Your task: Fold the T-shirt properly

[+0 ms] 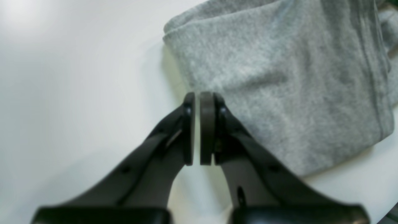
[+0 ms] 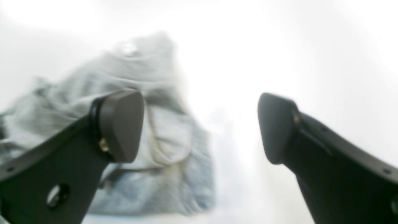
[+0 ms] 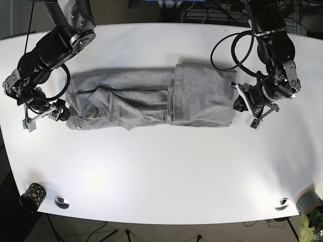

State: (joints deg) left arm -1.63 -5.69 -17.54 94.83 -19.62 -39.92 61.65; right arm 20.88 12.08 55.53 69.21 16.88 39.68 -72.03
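White rectangular table (image 3: 166, 176), glossy, w/ soft glare patches near front edge. Grey T-shirt (image 3: 151, 98) lying directly on it, stretched left-right across back half; right portion folded over into a neat flat panel, left portion rumpled w/ creases. Bare tabletop all round the shirt, incl. wide strip in front. Small round metal fitting (image 3: 61, 202) set in tabletop near front-left edge, a matching one (image 3: 281, 203) near front-right edge. In left wrist view: folded shirt corner flat on white surface, double-layer edge visible. Right wrist view too blurred for detail, just crumpled grey fabric on white.
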